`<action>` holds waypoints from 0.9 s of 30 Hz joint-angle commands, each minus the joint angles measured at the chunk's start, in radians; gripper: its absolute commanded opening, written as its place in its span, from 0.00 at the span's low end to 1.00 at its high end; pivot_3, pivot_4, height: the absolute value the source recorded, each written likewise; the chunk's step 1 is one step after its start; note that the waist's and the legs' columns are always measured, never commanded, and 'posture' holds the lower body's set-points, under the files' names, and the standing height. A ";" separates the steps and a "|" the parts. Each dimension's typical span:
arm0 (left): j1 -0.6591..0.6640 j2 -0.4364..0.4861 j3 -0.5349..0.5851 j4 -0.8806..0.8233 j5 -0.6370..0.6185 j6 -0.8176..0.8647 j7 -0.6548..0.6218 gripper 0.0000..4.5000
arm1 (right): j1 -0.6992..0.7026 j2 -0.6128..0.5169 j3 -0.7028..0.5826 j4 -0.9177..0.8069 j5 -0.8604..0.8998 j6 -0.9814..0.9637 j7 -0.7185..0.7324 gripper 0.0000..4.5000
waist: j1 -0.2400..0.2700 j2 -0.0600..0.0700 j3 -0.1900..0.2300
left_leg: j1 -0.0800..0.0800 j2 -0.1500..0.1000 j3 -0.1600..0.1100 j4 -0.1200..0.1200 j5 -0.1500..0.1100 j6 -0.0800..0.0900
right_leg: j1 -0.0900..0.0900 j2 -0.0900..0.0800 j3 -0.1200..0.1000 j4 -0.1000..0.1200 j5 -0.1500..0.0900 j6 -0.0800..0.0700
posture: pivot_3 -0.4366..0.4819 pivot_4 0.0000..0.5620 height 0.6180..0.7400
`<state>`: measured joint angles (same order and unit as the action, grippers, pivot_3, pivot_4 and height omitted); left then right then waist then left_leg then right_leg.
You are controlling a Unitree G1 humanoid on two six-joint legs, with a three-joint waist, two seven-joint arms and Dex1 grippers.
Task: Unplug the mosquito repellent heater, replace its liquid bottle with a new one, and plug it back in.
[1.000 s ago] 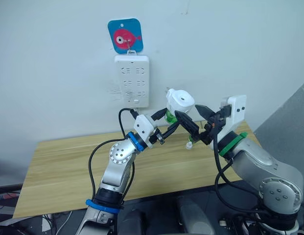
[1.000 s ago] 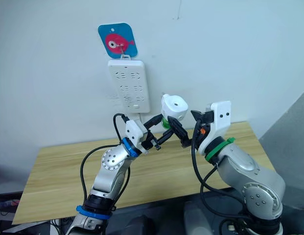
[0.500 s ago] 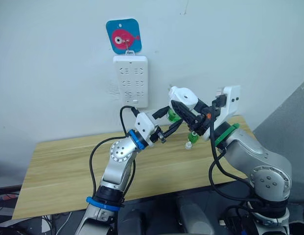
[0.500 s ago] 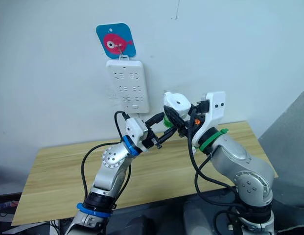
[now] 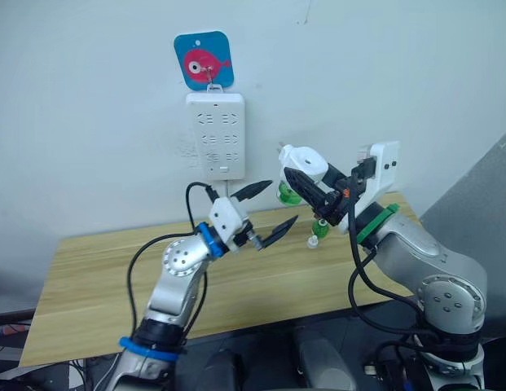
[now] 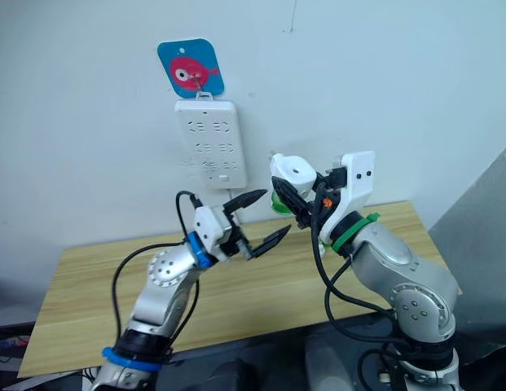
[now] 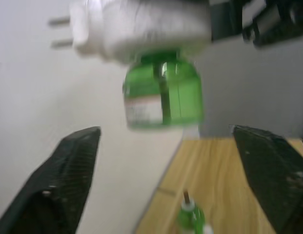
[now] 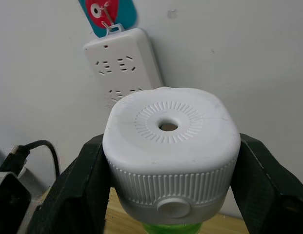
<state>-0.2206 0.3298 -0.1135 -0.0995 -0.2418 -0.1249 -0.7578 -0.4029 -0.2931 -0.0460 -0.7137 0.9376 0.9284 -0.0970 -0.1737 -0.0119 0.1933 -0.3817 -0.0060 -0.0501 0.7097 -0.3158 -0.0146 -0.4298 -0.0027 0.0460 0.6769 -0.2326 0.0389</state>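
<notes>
One mosquito repellent heater (image 5: 302,166), white with a round vent hole on top and two metal prongs at its back, is being held in the air in front of the wall, to the right of and slightly below the power strip (image 5: 215,134). The right gripper (image 5: 308,188) is clamping it, one black finger pressing each side of the ribbed body. One green liquid bottle (image 7: 163,95) is hanging from the heater's underside, with open air all around it. The left gripper (image 6: 257,219) is hovering just left of the heater and lower, its two fingers spread wide and gripping nothing; its forearm is angling up from a bent elbow. One small second bottle (image 5: 315,238), green and uncapped, is standing on the wooden table (image 5: 98,277) below the heater, near the table's back edge. One white multi-socket power strip is hanging on the wall from a blue fish hook (image 5: 204,60), its sockets unoccupied.
</notes>
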 commanded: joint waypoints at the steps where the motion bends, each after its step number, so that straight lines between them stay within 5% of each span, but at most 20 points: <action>1: 0.029 0.109 0.163 -0.086 -0.089 0.089 0.010 1.00 | -0.019 -0.114 -0.001 -0.077 -0.039 0.003 0.073 0.66 | 0.001 0.000 0.000 | 0.000 0.000 0.000 0.000 0.000 0.000 | 0.000 0.000 0.000 0.000 0.000 0.000 | 0.21 0.26 0.92; 9: -0.082 0.205 0.290 0.013 -0.119 0.214 0.073 1.00 | -0.036 -0.277 0.071 -0.117 -0.093 0.006 0.212 0.66 | 0.023 -0.001 0.000 | -0.001 -0.001 0.001 -0.001 0.000 0.000 | -0.001 -0.001 -0.002 -0.002 -0.001 0.001 | 0.27 0.27 0.92; 24: -0.363 0.205 0.254 0.383 -0.096 0.214 -0.031 1.00 | -0.041 -0.270 0.089 -0.129 -0.128 0.017 0.241 0.66 | 0.032 -0.001 0.000 | -0.001 -0.001 0.001 -0.002 0.000 0.000 | -0.001 -0.002 -0.003 -0.003 -0.001 0.000 | 0.23 0.27 0.92; 27: -0.400 0.205 0.253 0.431 -0.083 0.195 -0.046 0.87 | -0.038 -0.269 0.089 -0.133 -0.126 0.020 0.241 0.66 | 0.035 -0.001 0.000 | -0.001 -0.001 0.001 -0.002 0.000 0.000 | -0.001 -0.002 -0.003 -0.002 -0.001 0.000 | 0.23 0.28 0.92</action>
<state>-0.5875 0.5264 0.1336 0.3275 -0.3309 0.0928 -0.8001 -0.4326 -0.5664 0.0611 -0.8022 0.8092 0.9536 0.1387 -0.1387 -0.0128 0.1928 -0.3827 -0.0074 -0.0493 0.7082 -0.3158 -0.0147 -0.4310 -0.0050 0.0432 0.6744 -0.2332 0.0393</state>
